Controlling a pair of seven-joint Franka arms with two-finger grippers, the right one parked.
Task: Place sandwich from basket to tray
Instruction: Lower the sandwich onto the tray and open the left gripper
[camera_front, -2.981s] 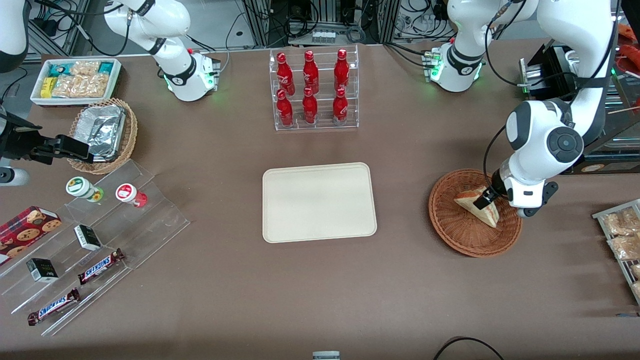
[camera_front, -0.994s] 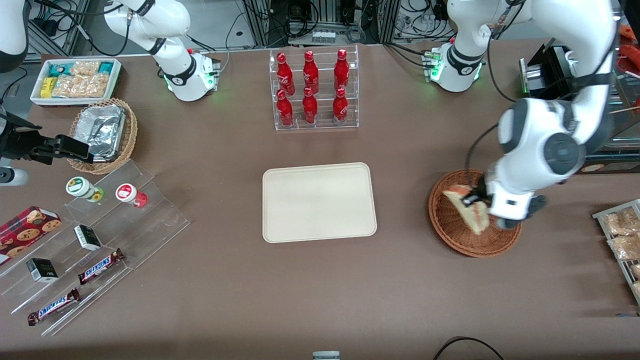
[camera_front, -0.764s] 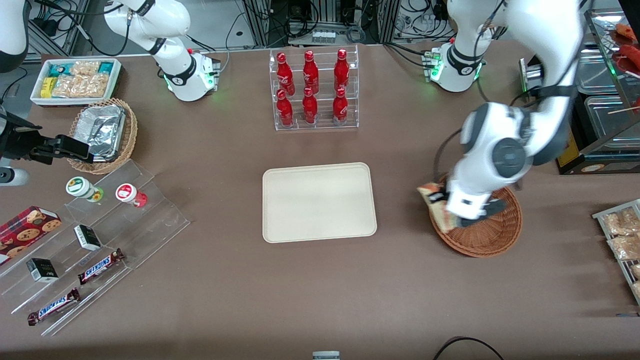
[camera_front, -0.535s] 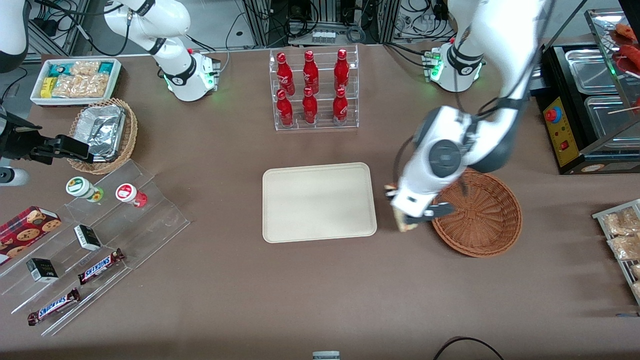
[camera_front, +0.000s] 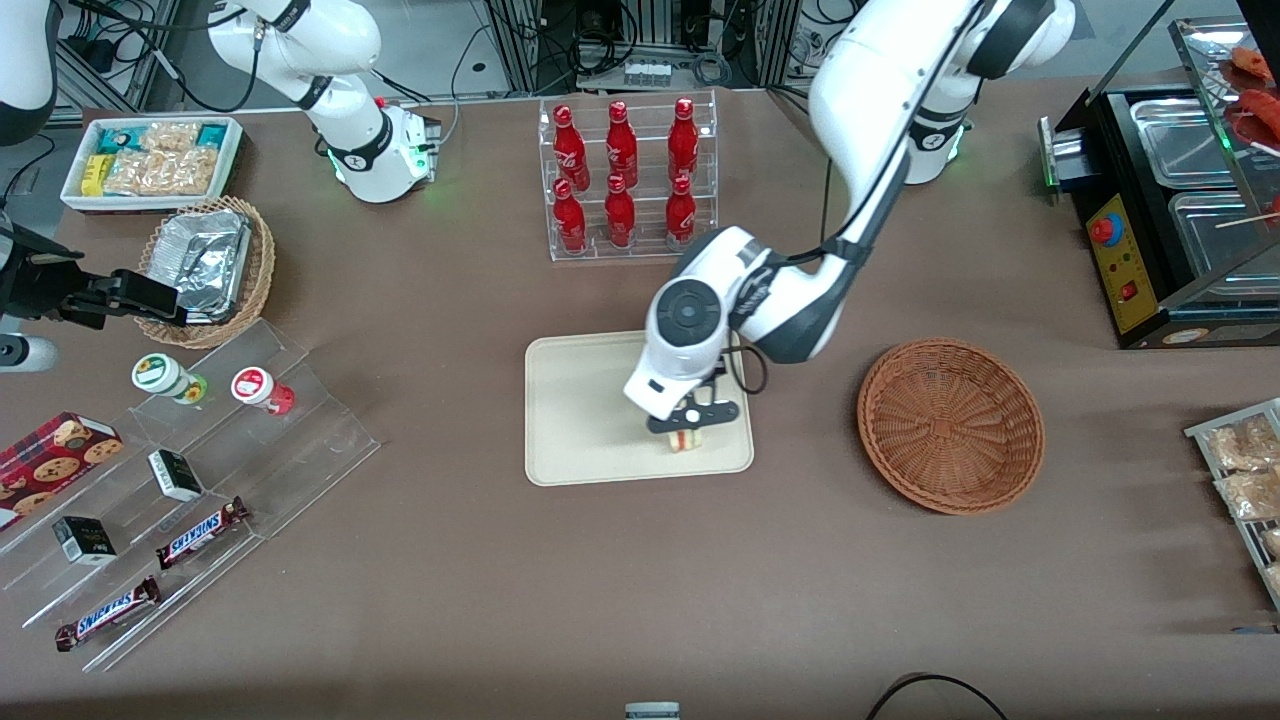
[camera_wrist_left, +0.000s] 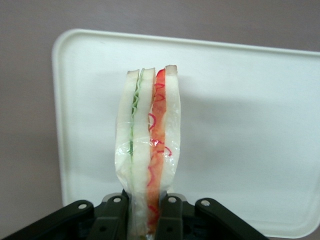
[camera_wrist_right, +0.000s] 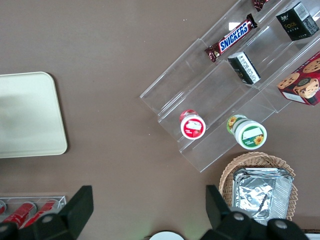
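The gripper (camera_front: 685, 432) lifted the sandwich (camera_front: 684, 440) out of the basket (camera_front: 950, 425) and carried it sideways toward the parked arm's end of the table. It ended above the tray (camera_front: 585, 420), a little to the basket side of the tray's middle, fingers clamped on the sandwich. The basket was left empty.
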